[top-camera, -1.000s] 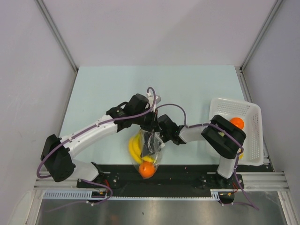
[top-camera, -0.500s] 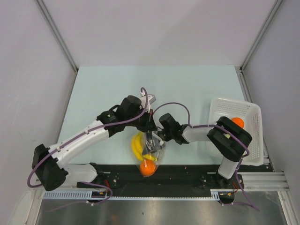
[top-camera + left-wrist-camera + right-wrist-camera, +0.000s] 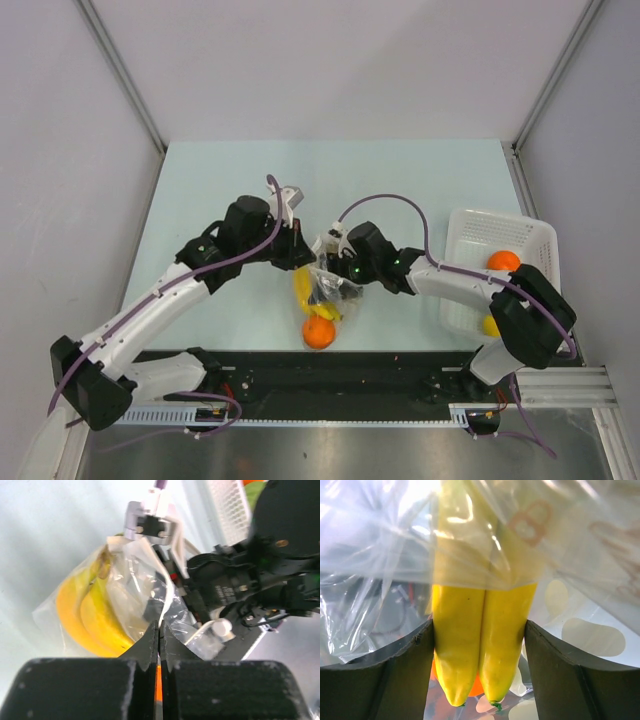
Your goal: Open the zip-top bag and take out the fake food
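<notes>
We see left end effector closed on clear crinkly zip-top bag, right end effector gripping yellow plastic bananas.

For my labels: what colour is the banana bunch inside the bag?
Yellow. The banana bunch shows best in the right wrist view.

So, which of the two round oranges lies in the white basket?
The orange on the right, resting in the white basket. The other orange sits near the front edge of the table, next to the bananas.
</notes>
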`<state>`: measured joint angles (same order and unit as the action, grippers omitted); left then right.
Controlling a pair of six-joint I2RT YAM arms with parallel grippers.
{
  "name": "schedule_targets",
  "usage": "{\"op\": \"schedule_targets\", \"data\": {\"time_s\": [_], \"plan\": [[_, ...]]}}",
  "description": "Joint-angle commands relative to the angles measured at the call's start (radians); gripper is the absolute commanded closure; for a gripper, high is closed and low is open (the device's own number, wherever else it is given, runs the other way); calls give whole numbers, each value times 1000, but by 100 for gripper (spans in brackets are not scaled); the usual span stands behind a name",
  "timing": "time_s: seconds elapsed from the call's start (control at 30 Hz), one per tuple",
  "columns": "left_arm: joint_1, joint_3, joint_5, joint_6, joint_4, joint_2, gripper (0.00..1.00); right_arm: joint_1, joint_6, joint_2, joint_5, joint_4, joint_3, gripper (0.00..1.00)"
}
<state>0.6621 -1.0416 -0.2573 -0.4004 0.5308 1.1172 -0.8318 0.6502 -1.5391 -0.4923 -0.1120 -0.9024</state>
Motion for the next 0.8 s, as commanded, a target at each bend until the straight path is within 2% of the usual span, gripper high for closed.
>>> {"op": "schedule_targets", "data": {"time_s": [0.0, 0.03, 0.17, 0.2, 0.3, 0.33, 0.37, 0.43, 0.57, 0.6, 0.63, 0.77], "plan": [[-24, -37, -175, 18, -86, -11, 99, -13, -17, 20, 126, -108, -38, 100], [-24, -52, -195, 5, -78, 12, 98, -15, -8, 25, 120, -83, -36, 100], [-24, -31, -148, 12, -74, -29, 56, 19, 51, 8, 84, -5, -24, 100], [-24, -25, -111, 23, -71, -46, 42, 28, 72, 1, 72, 0, -24, 100], [-24, -6, -39, 80, -34, -94, 23, 45, 110, -3, 57, 21, -38, 100], [-24, 8, -24, 103, -8, -100, 9, 48, 120, -6, 51, 29, -46, 100], [-24, 18, -4, 109, 3, -123, 1, 52, 127, -12, 37, 31, -55, 100], [-24, 72, 24, 106, 14, -146, 0, 60, 138, -35, 15, 25, -87, 100], [-36, 172, -10, 65, -8, -200, 1, 77, 164, -49, -37, 74, -89, 100], [-39, 192, -17, 55, -8, -213, 2, 77, 161, -49, -34, 71, -89, 95], [-42, 198, -39, 54, -11, -220, 2, 77, 148, -52, -28, 52, -92, 93], [-67, 177, -106, 55, -28, -229, 3, 66, 85, -82, 49, -73, -138, 92]]}}
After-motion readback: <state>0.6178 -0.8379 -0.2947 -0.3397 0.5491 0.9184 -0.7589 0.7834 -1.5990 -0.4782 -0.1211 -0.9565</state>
